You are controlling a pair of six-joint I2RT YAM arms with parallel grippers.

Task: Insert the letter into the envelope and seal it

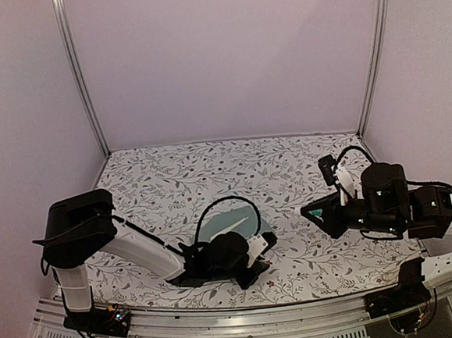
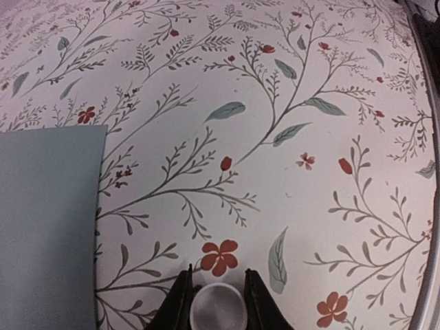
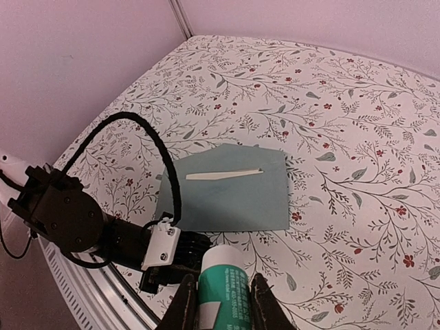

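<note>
The teal envelope (image 3: 227, 196) lies flat on the floral table (image 3: 357, 103); it also shows as the envelope (image 1: 226, 224) and at the left edge as the envelope (image 2: 45, 227). The letter (image 3: 223, 174) appears only as a thin cream sliver along the flap line. My right gripper (image 3: 220, 282) is shut on a white-and-teal glue stick (image 3: 221, 292), held high above the table; the right gripper (image 1: 315, 210) hovers right of the envelope. My left gripper (image 2: 218, 275) is shut on a round translucent cap (image 2: 218, 311), low over the cloth beside the envelope's right edge.
The left arm's wrist and black cable (image 3: 155, 148) arch over the envelope's left end. Metal frame posts (image 1: 77, 71) and pale walls enclose the table. The table's front rail (image 1: 238, 321) runs along the near edge.
</note>
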